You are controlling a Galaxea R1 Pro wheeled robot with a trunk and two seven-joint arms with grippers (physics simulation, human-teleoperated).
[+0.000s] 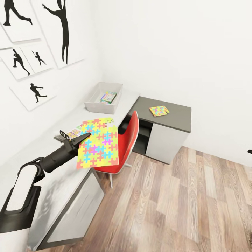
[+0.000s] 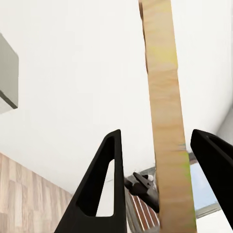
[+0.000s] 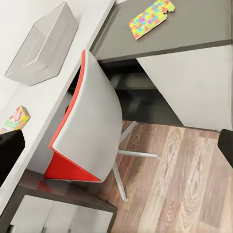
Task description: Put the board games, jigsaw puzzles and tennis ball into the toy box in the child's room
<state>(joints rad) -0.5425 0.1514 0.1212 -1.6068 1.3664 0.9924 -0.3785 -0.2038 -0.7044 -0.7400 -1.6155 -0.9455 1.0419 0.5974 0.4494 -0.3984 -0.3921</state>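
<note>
Puzzle [image 1: 98,145] first: our left gripper [image 1: 81,137] holds the big jigsaw box by one edge, lifted over the front edge of the table [image 1: 66,175] and above the red chair [image 1: 126,143]. In the left wrist view we see the box edge-on [image 2: 167,136] between the two fingers [image 2: 99,194]; it lies close to one finger with a gap on the other side, so we judge the grip closed on it mainly from the box hanging clear in the head view.

We take this to be the carry step. The toy box [image 1: 91,105] sits on the table by the wall, just behind the gripper. Next we would swing the puzzle over the bin, level it and let go, minding the rim since the box is wide.

Counting: we see one bin with one colourful box [image 1: 108,96] already inside it, one puzzle in the gripper, one small puzzle [image 1: 159,111] on the lower dark cabinet [image 1: 175,119], and one printed box [image 1: 73,133] on the table just behind the gripper.

Our right gripper's fingertips [image 3: 9,150] frame the right wrist view far apart, open and empty.
</note>
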